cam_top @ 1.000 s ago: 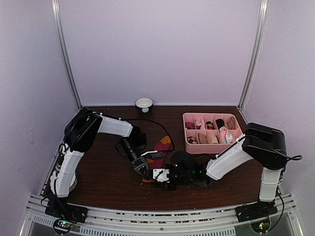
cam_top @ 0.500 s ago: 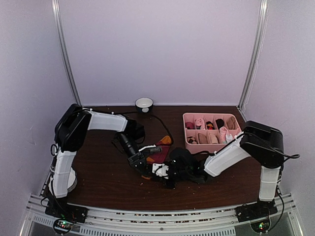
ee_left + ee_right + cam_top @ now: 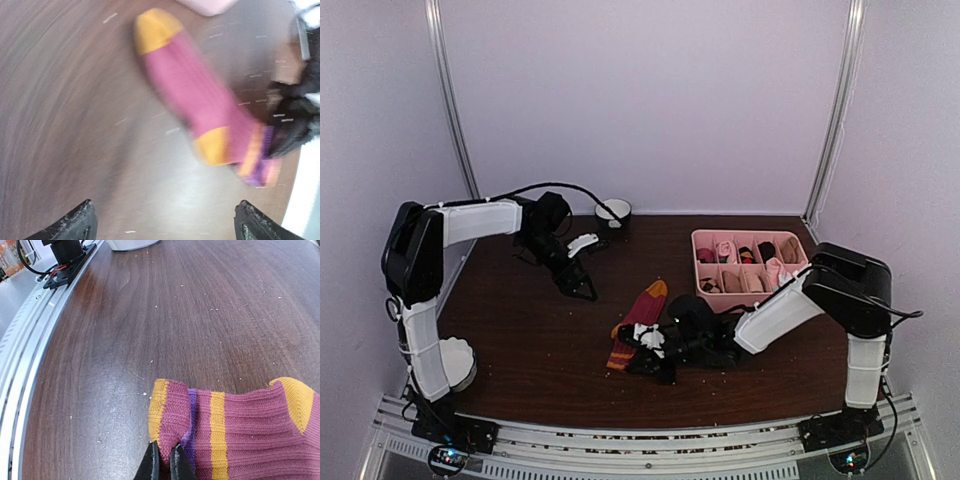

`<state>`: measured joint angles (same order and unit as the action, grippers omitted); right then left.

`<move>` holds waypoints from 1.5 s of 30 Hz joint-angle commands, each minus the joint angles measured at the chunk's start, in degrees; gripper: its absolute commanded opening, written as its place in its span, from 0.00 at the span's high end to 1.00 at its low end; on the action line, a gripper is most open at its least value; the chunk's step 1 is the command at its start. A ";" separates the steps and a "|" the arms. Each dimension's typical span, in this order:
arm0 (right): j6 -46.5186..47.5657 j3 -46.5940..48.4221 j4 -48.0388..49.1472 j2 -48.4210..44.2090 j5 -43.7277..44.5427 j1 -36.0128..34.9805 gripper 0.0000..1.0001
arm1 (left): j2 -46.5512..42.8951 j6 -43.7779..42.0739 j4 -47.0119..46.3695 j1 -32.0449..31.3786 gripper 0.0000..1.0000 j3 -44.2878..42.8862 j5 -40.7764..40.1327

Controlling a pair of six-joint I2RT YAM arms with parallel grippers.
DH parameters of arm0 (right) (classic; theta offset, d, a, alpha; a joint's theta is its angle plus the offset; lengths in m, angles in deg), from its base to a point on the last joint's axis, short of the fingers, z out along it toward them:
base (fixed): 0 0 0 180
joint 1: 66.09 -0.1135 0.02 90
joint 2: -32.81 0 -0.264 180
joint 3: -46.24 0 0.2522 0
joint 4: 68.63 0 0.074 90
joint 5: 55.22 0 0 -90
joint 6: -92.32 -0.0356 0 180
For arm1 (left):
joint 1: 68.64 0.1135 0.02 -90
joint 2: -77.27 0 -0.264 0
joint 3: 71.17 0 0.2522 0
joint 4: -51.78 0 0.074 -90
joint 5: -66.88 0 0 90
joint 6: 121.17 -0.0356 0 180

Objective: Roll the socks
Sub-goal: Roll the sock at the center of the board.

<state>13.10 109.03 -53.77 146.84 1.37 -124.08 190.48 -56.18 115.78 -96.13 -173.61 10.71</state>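
Observation:
A dark red sock (image 3: 640,312) with orange toe and heel and a purple-and-orange striped cuff lies flat mid-table, toe pointing toward the back. My right gripper (image 3: 634,351) is low at the sock's near end. In the right wrist view, the right gripper (image 3: 164,466) is shut, pinching a fold of the cuff (image 3: 172,415). My left gripper (image 3: 586,288) hovers apart from the sock, at the back left. The left wrist view is blurred: the sock (image 3: 200,105) lies ahead of the open left gripper (image 3: 166,224), with nothing between its fingertips (image 3: 82,220).
A pink divided tray (image 3: 802,284) with small rolled socks stands at the back right, close behind the right arm. A white bowl (image 3: 613,210) sits at the back wall. A white round object (image 3: 457,360) is by the left base. A metal rail (image 3: 30,335) edges the table.
The left gripper opened, let go of the sock and swung away to the back left. The right gripper closed on the cuff. The sock now lies stretched out flat.

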 commanded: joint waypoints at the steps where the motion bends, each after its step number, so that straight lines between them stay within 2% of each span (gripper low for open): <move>1: -3.50 -1.72 -13.77 4.94 -5.67 0.73 1.00 | -4.73 1.80 -6.95 -0.17 0.02 7.58 -9.80; 3: -4.15 -1.85 -13.67 5.13 -5.85 0.99 1.00 | -13.88 5.42 -16.98 -0.26 0.02 12.41 -14.55; 5: -5.06 -0.95 -14.73 5.78 -6.53 1.33 1.00 | -15.17 13.89 -20.96 0.63 0.02 14.12 -23.80; 6: -5.59 -0.45 -15.23 6.09 -6.94 1.51 1.00 | -13.51 14.31 -17.45 1.61 0.03 11.52 -22.45; 7: -6.35 0.07 -15.85 6.45 -7.40 1.81 1.00 | -11.15 12.17 -13.52 2.85 0.06 8.62 -17.15; 8: -7.75 0.48 -16.25 6.74 -7.96 2.17 1.00 | -10.00 11.12 -11.69 3.47 0.14 7.52 -13.27; 9: -9.36 0.93 -16.34 7.17 -9.15 2.59 1.00 | -10.68 9.50 -13.05 3.16 0.18 9.11 -11.89; 10: -11.23 1.45 -16.41 7.81 -10.47 3.17 1.00 | -13.37 7.66 -16.70 2.10 0.18 12.97 -12.77; 12: -15.15 2.40 -16.77 9.13 -12.56 4.35 1.00 | -19.81 2.71 -24.57 -1.86 0.13 20.89 -15.08; 13: -17.30 2.43 -16.07 9.88 -14.00 4.86 1.00 | -21.54 -0.23 -25.27 -3.60 0.13 22.93 -13.82; 16: -25.79 1.01 -10.74 11.33 -17.51 6.62 1.00 | -19.52 -5.76 -20.80 -7.71 0.15 23.25 -9.58; 18: -30.38 0.13 -8.32 12.14 -18.01 7.39 1.00 | -18.41 -8.42 -19.78 -10.53 0.18 24.22 -9.50; 22: -33.96 1.79 -14.14 13.85 -15.64 8.06 1.00 | -16.81 -11.63 -16.86 -15.23 0.22 25.41 -4.77; 25: -34.99 2.85 -18.64 14.67 -13.61 8.38 1.00 | -14.64 -11.85 -18.39 -18.06 0.31 26.61 -5.84; 31: -39.32 1.78 -18.16 15.59 -11.27 9.36 1.00 | -11.34 -8.75 -23.38 -19.15 0.41 26.27 -6.02; 34: -39.39 1.55 -18.13 15.99 -11.03 9.41 1.00 | -10.27 -8.52 -25.13 -20.44 0.51 26.27 -7.95; 36: -38.93 1.23 -18.01 15.96 -10.63 9.47 1.00 | -8.78 -7.88 -25.01 -20.67 0.59 25.29 -7.94; 45: -37.99 -0.56 -15.19 14.11 -9.96 9.36 1.00 | -2.63 -7.58 -19.80 -20.68 0.82 21.33 -4.53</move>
<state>-23.99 115.31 -53.14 154.67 -16.37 -116.02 186.09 -64.16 94.14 -116.81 -150.25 4.41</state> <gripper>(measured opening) 0.049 0.228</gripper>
